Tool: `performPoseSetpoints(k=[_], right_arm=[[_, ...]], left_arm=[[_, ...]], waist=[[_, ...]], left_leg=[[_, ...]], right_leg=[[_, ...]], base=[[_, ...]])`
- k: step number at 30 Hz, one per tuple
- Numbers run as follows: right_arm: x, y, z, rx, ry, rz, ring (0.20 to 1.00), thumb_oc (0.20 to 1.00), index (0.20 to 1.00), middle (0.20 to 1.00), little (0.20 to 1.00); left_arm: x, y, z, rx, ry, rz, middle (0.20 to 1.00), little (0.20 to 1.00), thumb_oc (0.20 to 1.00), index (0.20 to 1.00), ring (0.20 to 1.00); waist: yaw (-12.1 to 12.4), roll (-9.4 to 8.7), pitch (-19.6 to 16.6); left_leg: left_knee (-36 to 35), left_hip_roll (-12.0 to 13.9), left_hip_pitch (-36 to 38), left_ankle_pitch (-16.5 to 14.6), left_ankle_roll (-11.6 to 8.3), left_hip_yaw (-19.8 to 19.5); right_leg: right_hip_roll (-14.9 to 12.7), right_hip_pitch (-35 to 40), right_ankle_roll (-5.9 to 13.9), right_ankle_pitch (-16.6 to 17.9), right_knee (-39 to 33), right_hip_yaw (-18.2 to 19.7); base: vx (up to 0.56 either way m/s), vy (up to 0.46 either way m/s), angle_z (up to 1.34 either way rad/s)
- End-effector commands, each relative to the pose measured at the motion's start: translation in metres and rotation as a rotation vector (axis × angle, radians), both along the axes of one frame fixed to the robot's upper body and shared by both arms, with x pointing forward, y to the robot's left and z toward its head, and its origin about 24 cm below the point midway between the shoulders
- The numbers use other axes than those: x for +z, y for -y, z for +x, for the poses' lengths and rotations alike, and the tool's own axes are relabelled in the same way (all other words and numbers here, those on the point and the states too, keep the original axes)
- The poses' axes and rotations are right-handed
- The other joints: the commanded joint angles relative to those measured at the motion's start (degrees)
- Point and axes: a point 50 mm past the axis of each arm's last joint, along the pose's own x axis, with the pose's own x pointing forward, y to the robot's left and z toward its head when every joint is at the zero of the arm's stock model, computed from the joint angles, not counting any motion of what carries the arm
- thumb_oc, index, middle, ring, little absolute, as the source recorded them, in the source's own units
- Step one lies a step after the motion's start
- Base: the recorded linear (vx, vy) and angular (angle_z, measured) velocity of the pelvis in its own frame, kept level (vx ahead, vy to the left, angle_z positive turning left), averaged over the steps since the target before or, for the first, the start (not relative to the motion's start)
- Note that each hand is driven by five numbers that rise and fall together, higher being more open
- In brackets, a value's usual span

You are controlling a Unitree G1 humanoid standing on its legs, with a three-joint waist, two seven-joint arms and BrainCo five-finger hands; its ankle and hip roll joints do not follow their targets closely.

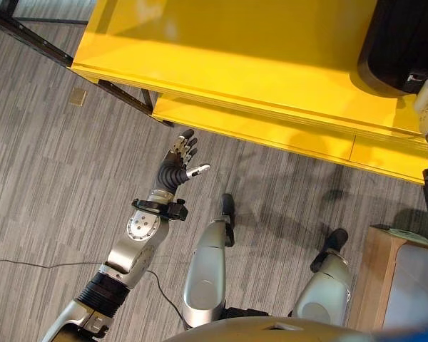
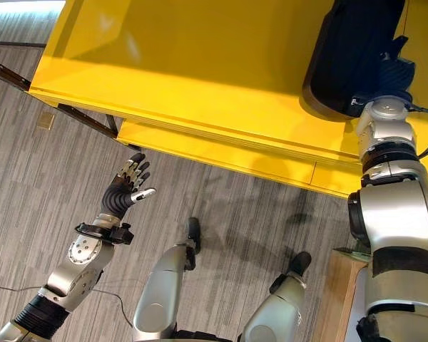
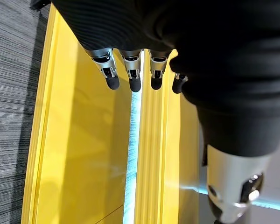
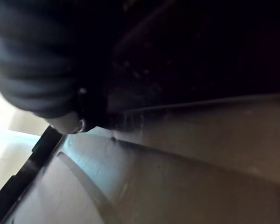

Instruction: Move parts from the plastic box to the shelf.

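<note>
Large black curved part rests on yellow metal shelf, right hand against it, fingers hidden, can't tell. Left hand empty, fingers relaxed. Probably mid-placement; further parts maybe left.

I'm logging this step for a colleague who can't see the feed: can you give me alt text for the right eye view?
A large black part rests on the yellow shelf, with the robot's right arm reaching up to it at the view's right; that hand is hidden against the part. The left hand hangs open and empty over the grey carpet, short of the shelf's front edge.
</note>
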Motion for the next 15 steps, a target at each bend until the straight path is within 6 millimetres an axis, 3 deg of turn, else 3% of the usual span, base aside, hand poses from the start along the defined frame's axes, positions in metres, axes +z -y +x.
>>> performPoseSetpoints(k=[1,3,4,15], right_arm=[[0.040,0.003,-0.007,-0.007,0.122,-0.019,0.200,0.200,0.200,0.200,0.200],[0.043,0.003,-0.008,-0.010,0.126,-0.031,0.200,0.200,0.200,0.200,0.200],[0.043,0.003,-0.008,-0.010,0.125,-0.031,0.200,0.200,0.200,0.200,0.200],[0.059,0.004,-0.012,-0.018,0.166,-0.049,0.200,0.200,0.200,0.200,0.200]], left_arm=[[0.028,-0.007,0.003,0.028,0.146,-0.039,1.000,1.000,1.000,1.000,1.000],[0.029,-0.006,0.003,0.024,0.151,-0.040,1.000,1.000,1.000,1.000,1.000],[0.029,-0.006,0.003,0.024,0.150,-0.040,1.000,1.000,1.000,1.000,1.000],[0.029,-0.004,0.004,0.018,0.150,-0.047,1.000,1.000,1.000,1.000,1.000]], waist=[[1.30,0.06,2.91],[1.42,0.09,2.98],[1.49,0.09,2.72],[2.45,0.38,1.94]], left_leg=[[4.50,6.42,-1.62,-3.12,-3.63,-5.22],[4.90,6.20,-2.72,-2.10,-2.92,-4.97],[5.13,6.35,-2.22,-3.49,-3.54,-5.39],[5.29,5.31,-4.84,-3.78,-3.15,-5.71]], right_leg=[[1.30,3.58,-0.23,2.71,0.02,2.65],[1.15,2.85,-0.77,3.69,0.14,2.32],[1.33,3.27,-0.23,2.47,0.53,2.62],[0.98,2.59,0.13,3.07,-0.37,1.65]], base=[[0.09,-0.017,-0.01],[-0.03,0.002,0.00],[0.00,0.000,0.00],[0.04,0.001,0.02]])
